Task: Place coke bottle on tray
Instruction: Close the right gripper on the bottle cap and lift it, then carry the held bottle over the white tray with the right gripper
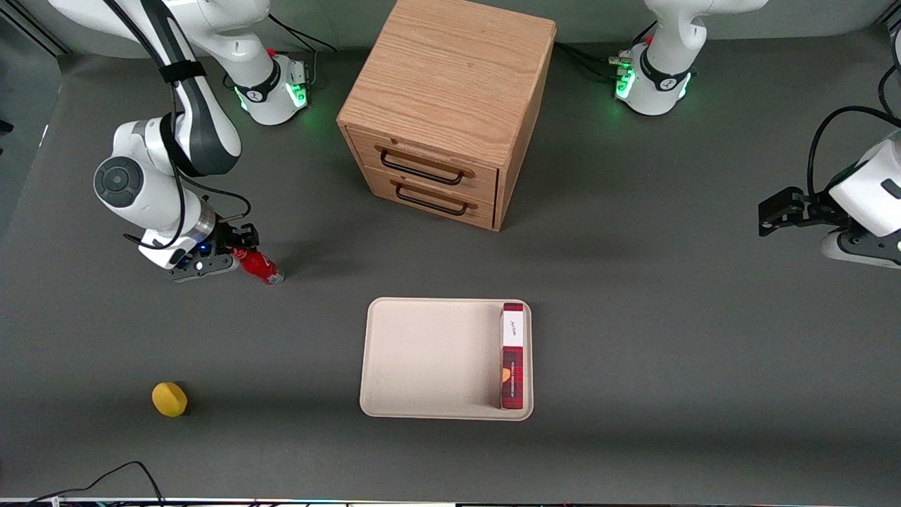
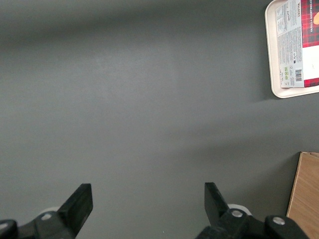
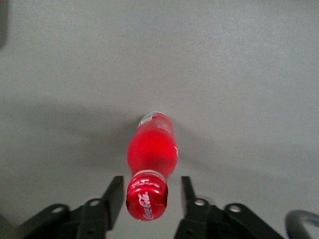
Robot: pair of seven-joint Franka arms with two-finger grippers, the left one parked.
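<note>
Coke bottle (image 3: 151,158) is seen standing on the desk (image 1: 633,317) toward the working arm's end, its cap between the spread fingers (image 3: 113,195) of the pincer (image 3: 149,195). No finger is seen touching it; the pincer is released. The tray (image 1: 422,359), well apart, is occupied by a plaid box (image 1: 513,355).

The tray (image 2: 271,59) (with its plaid box (image 2: 304,45)) is cut off at three o'clock; gripper (image 3: 148,194) bases are cropped.
</note>
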